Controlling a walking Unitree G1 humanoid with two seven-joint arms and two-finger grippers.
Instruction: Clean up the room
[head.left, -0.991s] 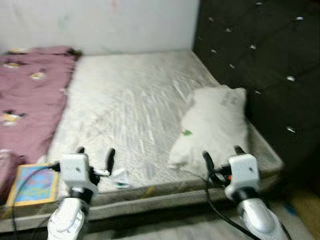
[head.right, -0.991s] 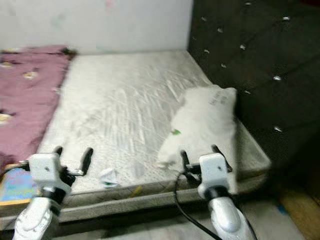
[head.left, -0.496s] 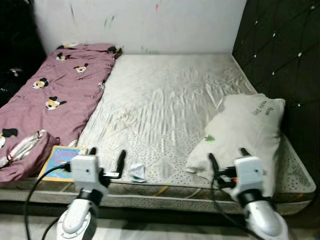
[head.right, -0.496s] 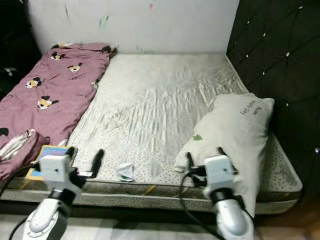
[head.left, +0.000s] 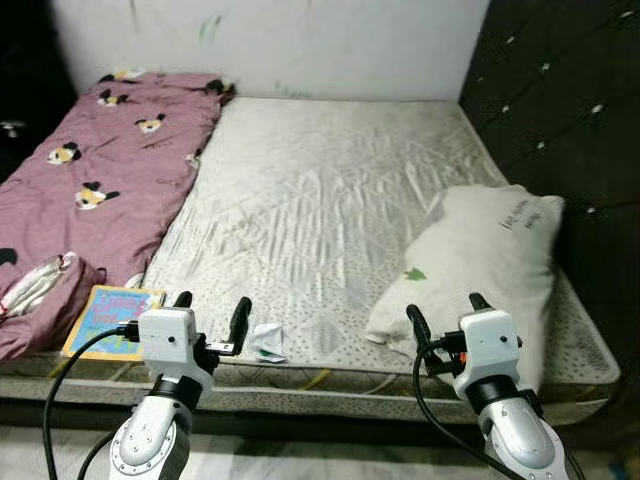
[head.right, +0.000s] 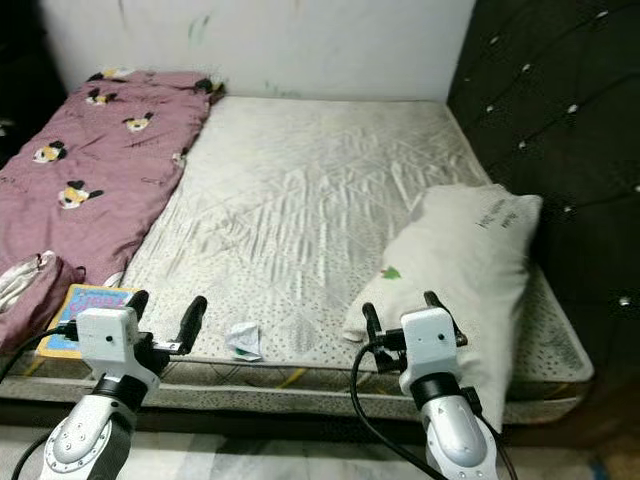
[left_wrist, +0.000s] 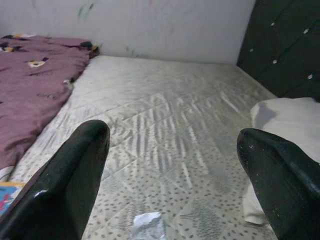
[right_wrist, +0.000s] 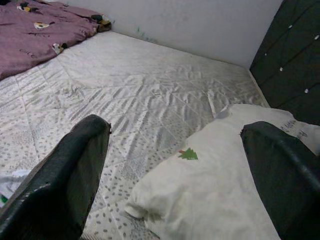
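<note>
Two silver-grey metallic forearms, rounded and glossy, each ending in a boxy white wrist housing with rounded corners. Left gripper (head.left: 210, 312) and right gripper (head.left: 444, 312): two long black fingers (left_wrist: 65, 187) apiece, smooth, slightly curved, with blunt rounded tips. Small dark circular fastener on the top face of each housing. Black cable looped from each housing down alongside the forearm. Small red detail beside the right housing.

Crumpled white wrapper (head.left: 267, 341) sits at the bed's (head.left: 320, 200) front edge, w/ a colourful book (head.left: 113, 319) flat at the front left corner. White pillow (head.left: 480, 265) lies askew on the right; purple blanket (head.left: 95, 190) is rumpled along the left.
</note>
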